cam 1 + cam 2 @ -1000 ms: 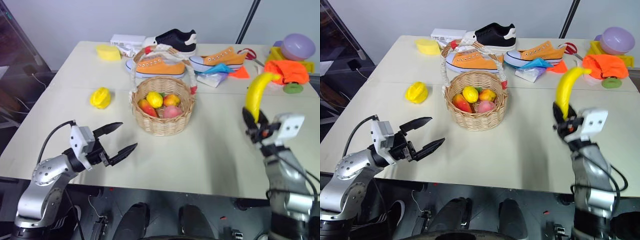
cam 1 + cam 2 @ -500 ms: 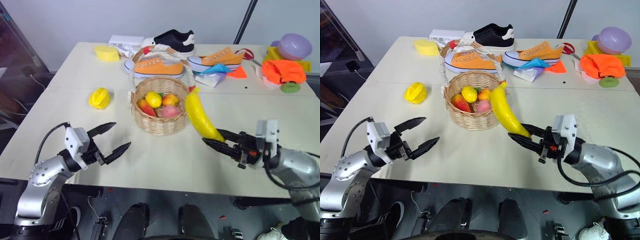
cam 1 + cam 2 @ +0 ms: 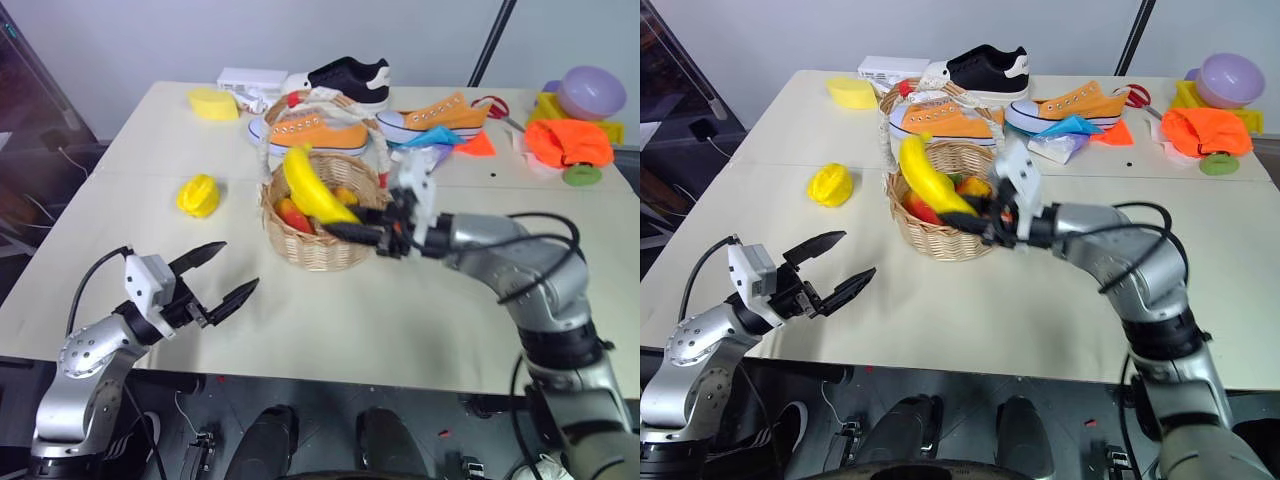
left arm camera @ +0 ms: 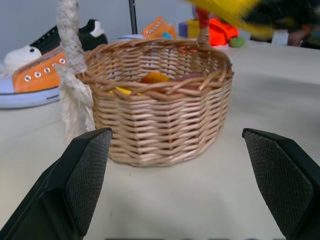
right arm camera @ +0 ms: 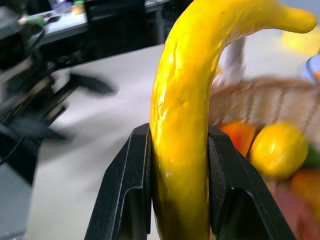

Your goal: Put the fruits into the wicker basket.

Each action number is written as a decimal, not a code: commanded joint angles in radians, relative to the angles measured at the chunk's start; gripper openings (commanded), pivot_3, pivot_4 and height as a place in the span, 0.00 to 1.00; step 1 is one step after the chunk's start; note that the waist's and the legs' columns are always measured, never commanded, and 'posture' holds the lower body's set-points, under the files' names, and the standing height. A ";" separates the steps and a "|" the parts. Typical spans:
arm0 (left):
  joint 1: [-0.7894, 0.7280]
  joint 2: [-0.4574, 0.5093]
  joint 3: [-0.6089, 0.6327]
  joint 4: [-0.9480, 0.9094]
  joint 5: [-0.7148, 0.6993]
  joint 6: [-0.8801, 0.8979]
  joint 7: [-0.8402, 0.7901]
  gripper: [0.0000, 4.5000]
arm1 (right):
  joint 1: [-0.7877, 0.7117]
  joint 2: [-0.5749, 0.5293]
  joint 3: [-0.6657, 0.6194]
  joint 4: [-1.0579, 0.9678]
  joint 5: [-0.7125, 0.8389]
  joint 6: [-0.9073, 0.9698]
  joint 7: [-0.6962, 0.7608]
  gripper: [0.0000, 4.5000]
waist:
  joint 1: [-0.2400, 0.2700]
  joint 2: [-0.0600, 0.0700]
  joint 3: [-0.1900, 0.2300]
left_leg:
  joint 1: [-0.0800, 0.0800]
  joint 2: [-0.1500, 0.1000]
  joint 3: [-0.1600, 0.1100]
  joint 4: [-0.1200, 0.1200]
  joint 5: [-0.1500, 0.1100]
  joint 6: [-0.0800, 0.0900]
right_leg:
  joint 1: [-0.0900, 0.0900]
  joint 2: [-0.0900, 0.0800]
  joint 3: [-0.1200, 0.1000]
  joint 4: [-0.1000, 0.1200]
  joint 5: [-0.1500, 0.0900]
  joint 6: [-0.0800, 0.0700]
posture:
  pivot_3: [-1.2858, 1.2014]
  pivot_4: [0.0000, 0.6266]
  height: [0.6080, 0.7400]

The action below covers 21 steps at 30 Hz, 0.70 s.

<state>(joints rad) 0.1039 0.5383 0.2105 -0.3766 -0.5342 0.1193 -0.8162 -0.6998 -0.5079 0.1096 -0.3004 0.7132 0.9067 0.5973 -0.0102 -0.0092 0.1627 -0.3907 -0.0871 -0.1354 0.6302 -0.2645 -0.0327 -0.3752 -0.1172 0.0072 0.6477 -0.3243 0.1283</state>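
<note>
Yellow banana (image 3: 312,186) sits pinched in the right gripper (image 3: 352,232), hanging over the wicker basket (image 3: 322,243), which already has several small fruits in it. Head views: starfruit (image 3: 198,195) lies on the table (image 3: 430,300) to the left of basket, well apart from it, untouched. Left gripper (image 3: 225,277) hovers low near the table's front edge w/ jaws spread wide, nothing in them.

Left wrist view: both fingers (image 4: 80,180) frame the basket side-on; white-wrapped handle (image 4: 70,60) rises at one side, banana blurred above the rim.

Right wrist view: jaws clenched on banana's lower part, one pad each side; basket rim & fruits just behind.

Risks, my read: banana is long & tilted, so if let go too high or off-centre it could tip over the rim onto the table, or knock the handle & shift the basket. Glossy skin might slip in the grip too.

Surface: pale matt tabletop, seam across it. Clutter at back: orange shoes (image 3: 310,133), black shoe (image 3: 352,78), yellow sponge (image 3: 216,104), purple bowl (image 3: 598,92), orange cloth (image 3: 568,143). Plain wall behind, dark pole at right.
</note>
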 commanded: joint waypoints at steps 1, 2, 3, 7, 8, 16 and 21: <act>-0.020 -0.004 0.003 -0.043 -0.004 -0.012 0.015 1.00 | -0.069 0.080 -0.003 0.076 -0.043 0.056 -0.113 0.29 | -0.001 0.000 0.000 | 0.000 0.000 0.000 0.000 0.000 0.000 | 0.000 0.000 0.000 0.000 0.000 0.000 | 0.52 0.24 1.00; -0.023 -0.004 0.003 -0.043 -0.004 -0.012 0.016 1.00 | -0.086 0.104 -0.011 0.098 -0.055 0.062 -0.140 0.29 | -0.002 0.000 0.000 | 0.000 -0.001 0.000 0.000 0.000 0.000 | 0.000 0.000 0.000 0.000 0.000 0.000 | 0.52 0.24 1.00; -0.025 -0.004 0.002 -0.042 -0.004 -0.012 0.018 1.00 | -0.102 0.132 -0.019 0.122 -0.064 0.062 -0.162 0.29 | -0.004 0.000 0.000 | 0.000 -0.001 0.000 0.000 0.000 0.000 | 0.000 0.000 0.000 0.000 0.000 0.000 | 0.52 0.24 1.00; -0.027 -0.010 -0.005 -0.038 0.002 -0.015 0.020 1.00 | -0.100 0.175 -0.007 0.148 -0.106 0.044 -0.177 0.29 | -0.004 0.000 0.000 | 0.000 -0.001 0.000 -0.001 0.003 -0.005 | -0.002 0.000 0.001 0.002 0.000 0.000 | 0.52 0.24 1.00; -0.027 -0.012 -0.006 -0.039 0.004 -0.016 0.020 1.00 | -0.093 0.182 -0.008 0.149 -0.114 0.041 -0.184 0.29 | -0.005 0.000 0.000 | 0.000 -0.001 0.000 -0.001 0.003 -0.005 | -0.002 0.000 0.001 0.002 0.000 0.000 | 0.52 0.24 1.00; -0.034 -0.021 -0.003 -0.031 0.010 -0.016 0.037 1.00 | -0.030 0.188 -0.037 0.059 -0.142 0.028 -0.193 0.99 | -0.008 0.000 0.000 | -0.001 -0.001 0.001 -0.001 0.003 -0.005 | -0.003 0.000 0.001 0.002 0.000 0.000 | 0.52 0.24 1.00; -0.046 -0.049 0.037 -0.013 0.011 -0.008 0.109 1.00 | 0.090 0.083 -0.120 -0.099 -0.061 -0.077 -0.003 0.99 | 0.000 0.000 0.000 | -0.001 -0.001 0.001 -0.001 0.003 -0.005 | -0.003 0.001 0.001 0.003 0.000 0.000 | 0.52 0.24 1.00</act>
<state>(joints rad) 0.0644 0.4930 0.2115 -0.3819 -0.5229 0.1212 -0.7389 -0.6386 -0.3866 0.0334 -0.3164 0.6130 0.8780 0.5137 -0.0098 -0.0091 0.1627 -0.3917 -0.0879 -0.1344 0.6291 -0.2621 -0.0367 -0.3777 -0.1161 0.0081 0.6492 -0.3242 0.1286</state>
